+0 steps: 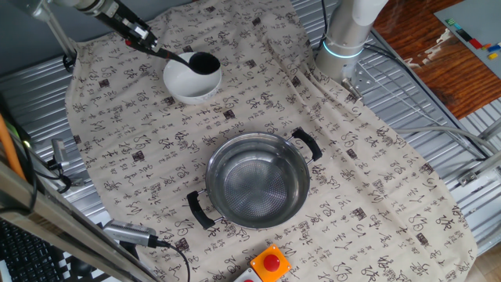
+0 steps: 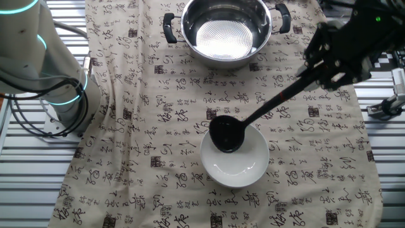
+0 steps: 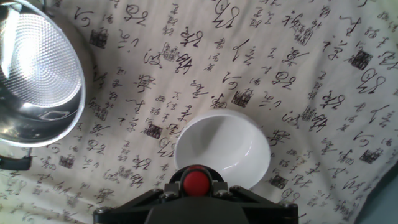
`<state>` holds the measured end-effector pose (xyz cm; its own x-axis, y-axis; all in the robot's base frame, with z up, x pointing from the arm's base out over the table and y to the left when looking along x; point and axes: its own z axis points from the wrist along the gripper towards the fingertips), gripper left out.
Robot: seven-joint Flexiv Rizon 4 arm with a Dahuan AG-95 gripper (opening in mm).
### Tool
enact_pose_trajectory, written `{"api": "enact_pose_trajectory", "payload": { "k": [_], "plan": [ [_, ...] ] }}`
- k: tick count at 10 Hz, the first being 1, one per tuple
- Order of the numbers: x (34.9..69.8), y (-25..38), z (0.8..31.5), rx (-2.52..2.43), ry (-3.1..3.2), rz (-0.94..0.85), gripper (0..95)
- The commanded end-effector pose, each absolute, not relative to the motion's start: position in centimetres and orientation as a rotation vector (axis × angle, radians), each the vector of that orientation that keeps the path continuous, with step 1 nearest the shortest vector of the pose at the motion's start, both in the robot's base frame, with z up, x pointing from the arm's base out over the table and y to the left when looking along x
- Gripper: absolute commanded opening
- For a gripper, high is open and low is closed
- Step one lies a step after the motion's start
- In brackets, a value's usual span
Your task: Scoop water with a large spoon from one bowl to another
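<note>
Ladle scoop over the white bowl; steel pot stands apart on the printed cloth.

One tablecloth [image 1: 376, 188], beige fabric printed with black calligraphy, wrinkled, draped over a ribbed metal table [image 1: 470, 227]; one stainless-steel pot [image 1: 258, 181], wide and round, shiny, dimpled bottom, two black loop handles on opposite sides; one small white bowl [image 2: 243, 166], round, smooth, glossy, well apart from the pot; one black ladle [image 2: 226, 133], deep round scoop held in the air just above the bowl, long thin handle rising at a slant to the gripper [image 1: 139, 34]; handle end is red, seen in the hand view between the fingers; the gripper pinches the ladle's handle near its upper end; one red round button [image 1: 272, 261] at the table edge near the pot.
</note>
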<state>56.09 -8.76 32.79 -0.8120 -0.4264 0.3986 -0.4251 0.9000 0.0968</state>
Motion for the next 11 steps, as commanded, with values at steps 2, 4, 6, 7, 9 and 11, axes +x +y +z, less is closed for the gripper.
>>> {"api": "enact_pose_trajectory", "payload": {
  "k": [2, 4, 6, 7, 9, 11],
  "plan": [
    [56.77, -9.48, 31.91, 0.654, -2.647, 0.002, 0.0],
    [56.79, -9.58, 31.73, 0.648, -2.654, -0.001, 0.0],
    [56.79, -9.58, 31.73, 0.631, -2.673, -0.014, 0.0],
    [56.79, -9.58, 31.73, 0.625, -2.681, -0.012, 0.0],
    [56.79, -9.58, 31.73, 0.623, -2.691, -0.012, 0.0],
    [56.79, -9.58, 31.73, 0.628, -2.692, -0.011, 0.0]
  ]
}}
